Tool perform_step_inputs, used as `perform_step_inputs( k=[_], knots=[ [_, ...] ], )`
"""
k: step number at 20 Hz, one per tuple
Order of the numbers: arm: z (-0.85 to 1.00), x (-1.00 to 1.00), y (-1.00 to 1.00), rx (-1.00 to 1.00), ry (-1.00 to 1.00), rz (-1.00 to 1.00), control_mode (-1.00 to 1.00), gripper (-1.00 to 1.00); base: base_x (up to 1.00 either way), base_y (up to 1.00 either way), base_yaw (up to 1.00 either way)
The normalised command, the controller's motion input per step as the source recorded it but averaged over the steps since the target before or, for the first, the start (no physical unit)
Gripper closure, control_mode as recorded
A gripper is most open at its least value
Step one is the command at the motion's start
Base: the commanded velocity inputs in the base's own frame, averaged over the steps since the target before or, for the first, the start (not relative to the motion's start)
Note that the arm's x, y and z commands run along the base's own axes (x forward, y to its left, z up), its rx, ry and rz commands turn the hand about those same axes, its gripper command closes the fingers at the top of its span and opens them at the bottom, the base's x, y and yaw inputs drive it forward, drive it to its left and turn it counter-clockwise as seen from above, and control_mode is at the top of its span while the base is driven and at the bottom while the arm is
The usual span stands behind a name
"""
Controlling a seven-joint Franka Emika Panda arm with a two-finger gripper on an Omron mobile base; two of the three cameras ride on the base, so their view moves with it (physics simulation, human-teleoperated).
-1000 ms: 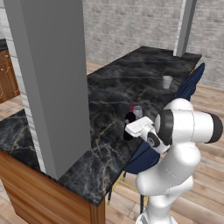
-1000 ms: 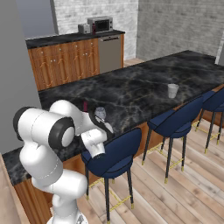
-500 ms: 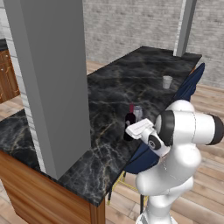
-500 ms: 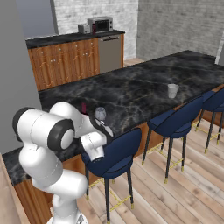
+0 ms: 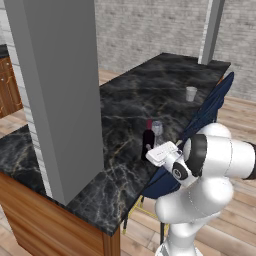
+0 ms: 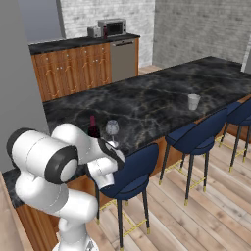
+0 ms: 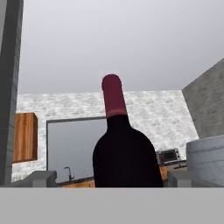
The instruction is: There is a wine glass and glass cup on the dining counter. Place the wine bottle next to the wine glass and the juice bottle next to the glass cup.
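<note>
Here, one wine bottle (image 5: 148, 141), two glasses.

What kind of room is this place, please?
Most likely a home kitchen with a bar-style eating area: a long dining counter of black marble with blue stools along it, wooden cabinets behind, and a microwave on the back counter.

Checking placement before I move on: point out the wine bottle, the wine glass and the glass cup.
wine bottle (image 7: 124, 162): hand view, on its dark shoulder.
wine glass (image 6: 112, 128): right base view, on its bowl.
glass cup (image 5: 191, 93): left base view, on its side wall.
</note>
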Motion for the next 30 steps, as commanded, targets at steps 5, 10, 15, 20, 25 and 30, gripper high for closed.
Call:
perform_step_inputs(
  k=[5,10,15,20,25,30],
  knots=[
    [0.16,-0.37,-0.01,0.0,0.0,-0.02,-1.0,-1.0,0.0,0.0,0.0],
    [0.39,-0.38,-0.03,0.0,0.11,0.0,-1.0,-1.0,0.0,0.0,0.0],
    [0.3,-0.44,0.0,0.0,0.28,0.0,-1.0,-1.0,0.0,0.0,0.0],
    [0.22,-0.47,0.04,0.0,0.32,-0.01,-1.0,-1.0,0.0,0.0,0.0],
    [0.22,-0.46,0.11,0.0,0.32,-0.01,-1.0,-1.0,0.0,0.0,0.0],
    [0.2,-0.47,0.11,-0.03,0.28,0.0,-1.0,-1.0,0.0,0.0,0.0]
  ],
)
